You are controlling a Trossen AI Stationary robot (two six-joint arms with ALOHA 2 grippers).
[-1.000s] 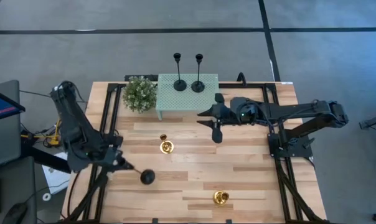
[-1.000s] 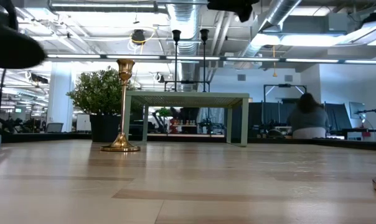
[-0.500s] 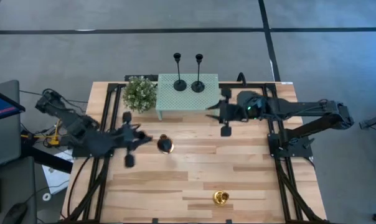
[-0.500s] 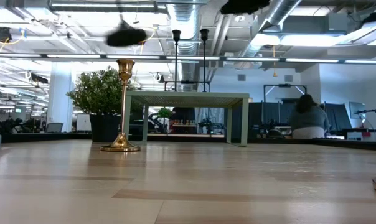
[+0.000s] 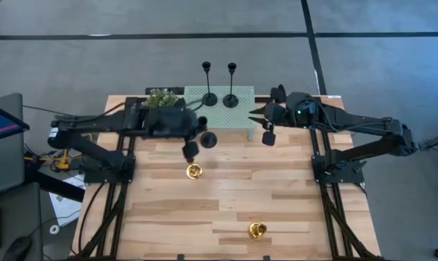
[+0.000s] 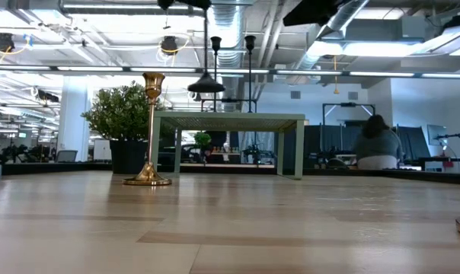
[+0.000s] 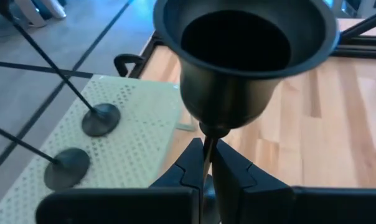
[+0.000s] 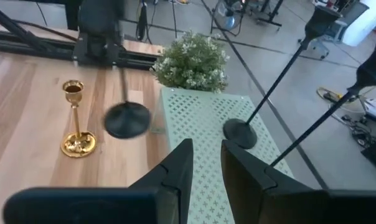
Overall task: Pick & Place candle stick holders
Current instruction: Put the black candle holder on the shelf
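My left gripper [image 5: 192, 147] is shut on a black candle stick holder [image 6: 206, 82] and carries it in the air just in front of the green perforated stand [image 5: 244, 101]. The holder's round base [image 5: 208, 139] hangs lowest. Two more black holders [image 5: 209, 98] [image 5: 231, 98] stand on their bases on the stand. Two gold holders stand on the table, one mid-table [image 5: 193, 171] and one near the front edge [image 5: 257, 230]. My right gripper [image 5: 264, 125] hovers open and empty by the stand's right end. My left gripper pinches the holder's thin stem [image 7: 205, 155] between its two fingers, just below the candle cup [image 7: 244, 56], which looms before the wrist camera. The fingers come slanting down from the table's left. The holder hangs upright below them, its base [image 8: 127, 119] clear of the table.
A small green potted plant [image 5: 163, 101] stands left of the stand, partly under my left arm. Bare wooden table lies right of the mid-table gold holder. A person sits in the room beyond [image 6: 376, 144].
My left gripper has carried the black holder from the table's near left up and toward the far edge and the right, to just in front of the green stand. My right gripper has drawn back toward the far edge and the right, to the stand's right end.
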